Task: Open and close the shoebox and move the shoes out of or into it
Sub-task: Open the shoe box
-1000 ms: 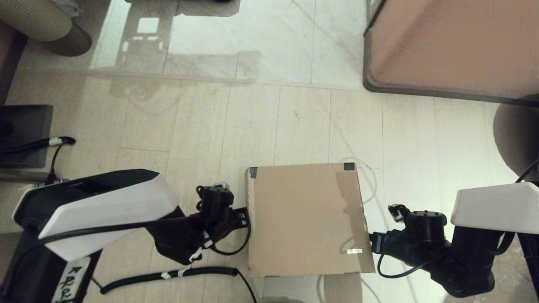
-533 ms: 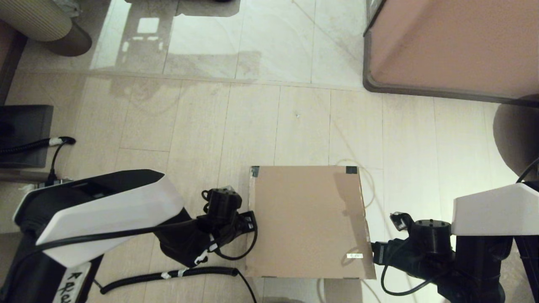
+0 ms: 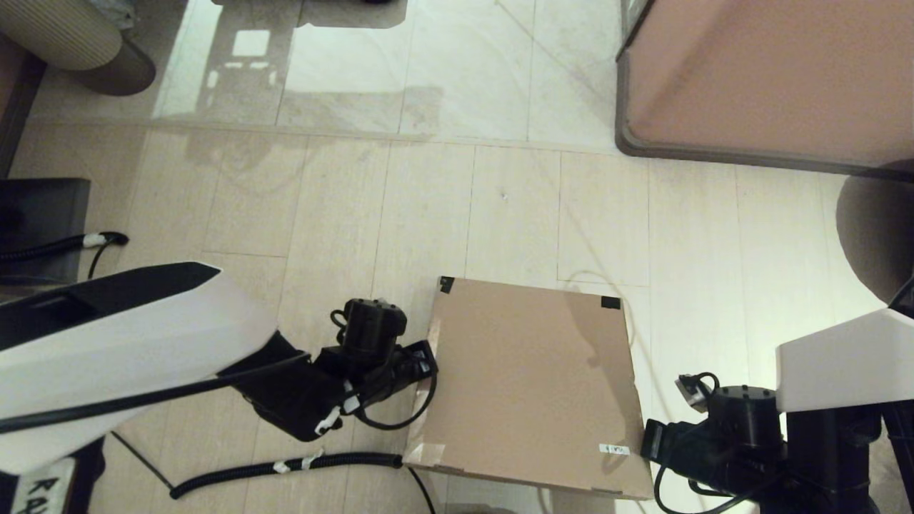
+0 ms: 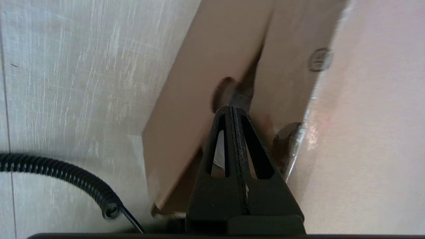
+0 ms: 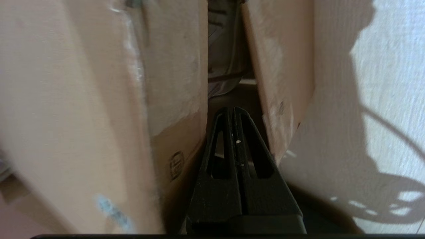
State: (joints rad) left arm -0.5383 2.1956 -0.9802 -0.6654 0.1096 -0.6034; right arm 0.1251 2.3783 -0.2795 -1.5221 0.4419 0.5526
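Observation:
The brown cardboard shoebox [image 3: 528, 378] stands on the floor before me, with black tape [image 3: 446, 284] at its two far lid corners and a small white label [image 3: 614, 449] near the right front. Its lid sits tilted and skewed. My left gripper [image 3: 427, 359] is shut, its tip [image 4: 232, 108] pushed into the seam under the lid's left side flap. My right gripper [image 3: 648, 439] is also shut, its tip [image 5: 232, 109] in the gap between the lid flap and the box's right wall. The shoes are hidden; only a dark, unclear shape shows deep in that gap.
A large pinkish-brown cabinet [image 3: 771, 78] fills the far right. A black corrugated cable [image 3: 285, 467] lies on the floor by the box's near left corner. A dark box [image 3: 36, 221] sits at the left edge and a ribbed round object [image 3: 64, 36] at the far left.
The lid has lifted and twisted, its near edge now closer to me and its far corners slanted. My right gripper moved nearer along the box's side, and the left arm swung up.

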